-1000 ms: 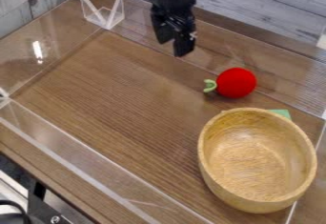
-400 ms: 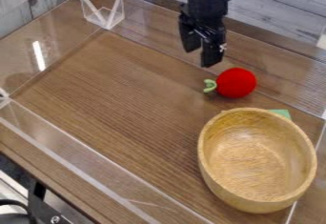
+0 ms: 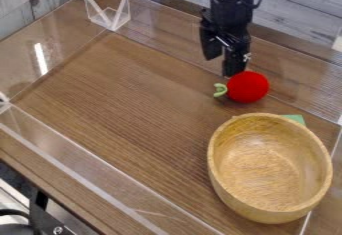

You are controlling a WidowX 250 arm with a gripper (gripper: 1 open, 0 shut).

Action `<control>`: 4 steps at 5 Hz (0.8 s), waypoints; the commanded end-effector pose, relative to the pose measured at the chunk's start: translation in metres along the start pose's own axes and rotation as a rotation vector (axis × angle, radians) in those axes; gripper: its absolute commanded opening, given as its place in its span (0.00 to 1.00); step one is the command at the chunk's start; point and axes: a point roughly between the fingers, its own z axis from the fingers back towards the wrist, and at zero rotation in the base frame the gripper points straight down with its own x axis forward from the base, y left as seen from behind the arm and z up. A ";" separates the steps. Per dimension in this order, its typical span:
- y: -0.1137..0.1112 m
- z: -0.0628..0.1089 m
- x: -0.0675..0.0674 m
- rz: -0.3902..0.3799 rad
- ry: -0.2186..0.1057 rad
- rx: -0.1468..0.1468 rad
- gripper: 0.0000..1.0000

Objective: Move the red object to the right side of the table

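gripper point(image 3: 226, 57) fingers apart, seemingly above red object point(image 3: 247, 86) | bowl point(image 3: 269, 167) near table's point(image 3: 120, 99) right wall

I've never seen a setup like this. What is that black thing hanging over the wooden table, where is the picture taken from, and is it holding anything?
The black thing is the end of a robot arm, and its tip is a gripper, a two-fingered claw pointing down at the table. The single picture comes from a camera looking down at the table from in front and above. The tabletop is brown wood grain, fenced by low clear plastic walls. On it lie a small red object, a toy fruit with a green leaf, and a large light wooden bowl nearer the camera. The gripper is open and holds nothing; it hangs just above and behind the red object, apparently not yet touching it.
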 end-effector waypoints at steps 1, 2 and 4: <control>-0.007 0.013 0.009 -0.016 -0.035 0.029 1.00; -0.012 0.008 0.012 -0.018 -0.019 0.026 1.00; -0.016 -0.003 0.017 -0.011 0.006 0.024 1.00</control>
